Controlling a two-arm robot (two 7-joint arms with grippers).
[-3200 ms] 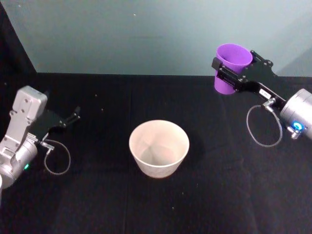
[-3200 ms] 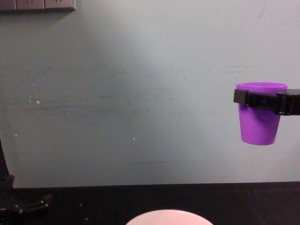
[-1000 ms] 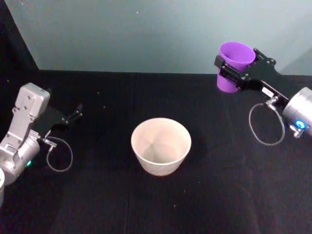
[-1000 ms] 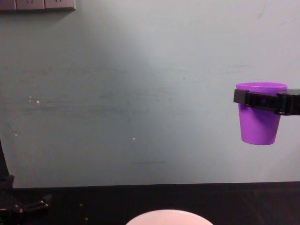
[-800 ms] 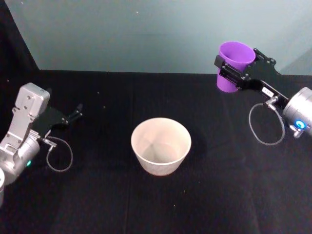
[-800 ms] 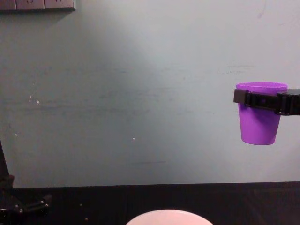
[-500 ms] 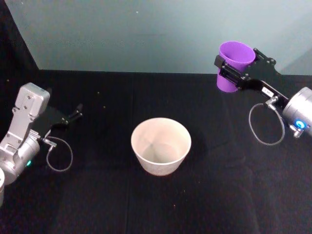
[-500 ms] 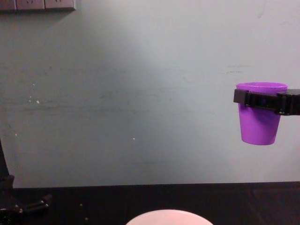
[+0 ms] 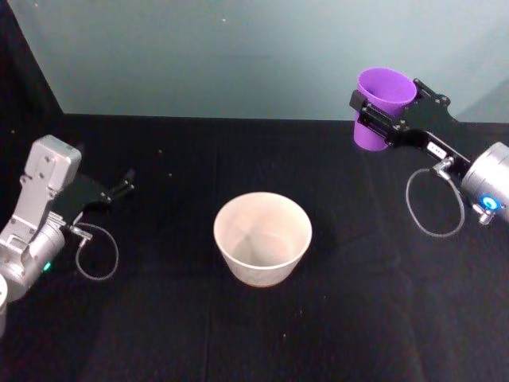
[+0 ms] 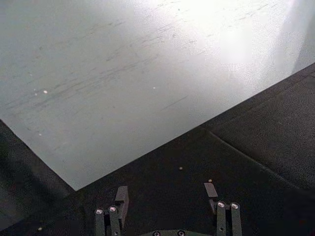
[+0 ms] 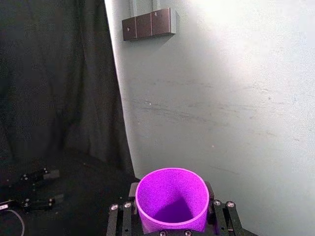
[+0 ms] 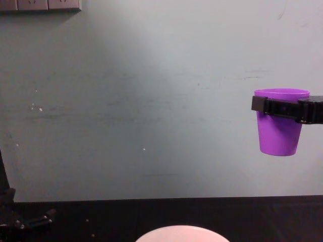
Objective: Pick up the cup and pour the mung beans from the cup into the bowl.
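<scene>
One cup (image 9: 382, 105) hung upright, mouth up and long axis vertical, well to the right of the bowl (image 9: 262, 265) and beyond it, high above the table (image 9: 366, 318). The right gripper (image 9: 374, 113) was clamped around it just under the rim. The left gripper (image 9: 121, 188), fingers spread, sat well left of the bowl.
</scene>
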